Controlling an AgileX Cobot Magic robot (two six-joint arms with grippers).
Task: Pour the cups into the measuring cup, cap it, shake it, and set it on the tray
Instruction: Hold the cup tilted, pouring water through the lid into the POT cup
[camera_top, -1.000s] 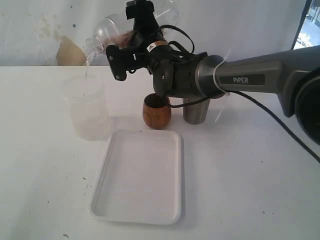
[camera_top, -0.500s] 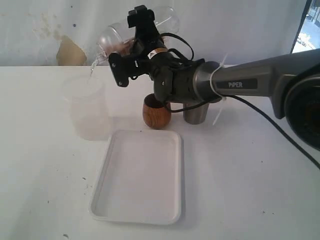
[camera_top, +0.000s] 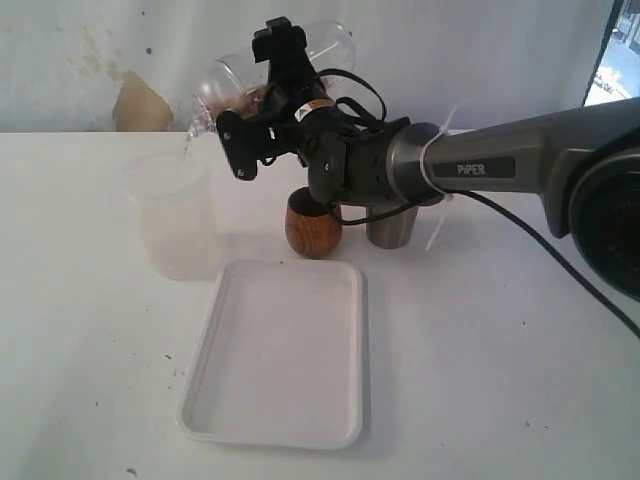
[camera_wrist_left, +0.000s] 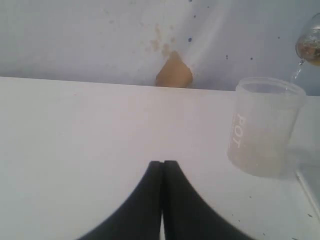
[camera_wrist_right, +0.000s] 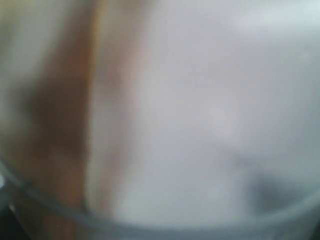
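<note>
My right gripper (camera_top: 262, 90) is shut on a clear tumbler held on its side above the table. Brownish contents lie near its mouth, and a thin stream falls from it into a frosted plastic cup (camera_top: 172, 215). In the right wrist view the clear tumbler (camera_wrist_right: 200, 125) is only a blur filling the frame. The brown wooden cup (camera_top: 312, 228) and the steel tumbler (camera_top: 392, 227) stand upright under the right arm. The white tray (camera_top: 280, 360) lies flat in front of them. My left gripper (camera_wrist_left: 163, 163) is shut on nothing, low over the bare table.
In the left wrist view the frosted cup (camera_wrist_left: 262, 132) stands well apart from my left gripper, with the clear tumbler's mouth (camera_wrist_left: 310, 42) above it. A wall with a tan patch (camera_wrist_left: 173, 72) backs the table. The right arm (camera_top: 500, 150) reaches in from the right.
My right gripper and the clear tumbler have come down a little. The stream keeps falling into the frosted cup.
</note>
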